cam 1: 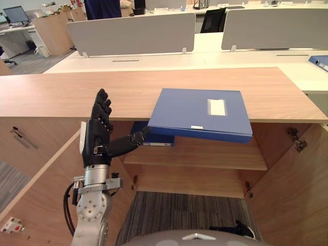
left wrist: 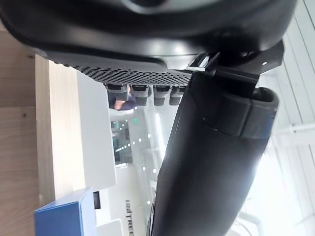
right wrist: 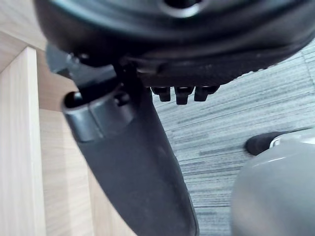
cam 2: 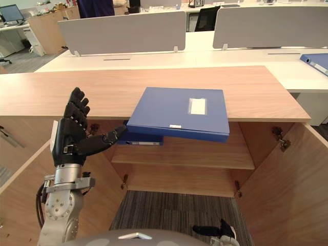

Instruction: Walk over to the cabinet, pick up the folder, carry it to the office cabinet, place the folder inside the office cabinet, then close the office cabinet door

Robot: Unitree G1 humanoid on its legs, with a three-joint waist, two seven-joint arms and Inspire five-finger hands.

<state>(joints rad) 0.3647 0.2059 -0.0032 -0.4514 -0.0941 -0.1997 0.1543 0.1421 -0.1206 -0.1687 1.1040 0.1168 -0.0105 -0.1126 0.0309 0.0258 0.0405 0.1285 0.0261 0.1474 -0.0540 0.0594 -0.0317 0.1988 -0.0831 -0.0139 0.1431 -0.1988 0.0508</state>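
**Left eye view.** Wooden cabinet top (cam 1: 102, 92), broad and flat. Blue folder (cam 1: 202, 114) lies flat on it, its near edge overhanging the front. Below, both cabinet doors (cam 1: 292, 189) stand open. A second blue folder (cam 1: 156, 139) rests on the inner shelf (cam 1: 205, 156). Grey striped carpet (cam 1: 179, 210) lies in front. Behind are white desks (cam 1: 205, 56) with grey partition screens (cam 1: 133, 33). Left hand (cam 1: 97, 136) is raised upright before the cabinet's left side, fingers straight and together, holding nothing. Its thumb (cam 1: 128, 143) is stretched sideways, tip just beside the top folder's near left corner; contact cannot be told.

**Right eye view.** Same scene. A further blue binder (cam 2: 315, 60) lies on the far right desk.

**Left wrist view.** Palm and thumb close up, with straight fingers beyond and a folder corner at the wooden top's edge.

**Right wrist view.** Right hand (right wrist: 206, 54) hangs low over the carpet beside a wooden panel (right wrist: 19, 147), fingers relaxed, nothing held.
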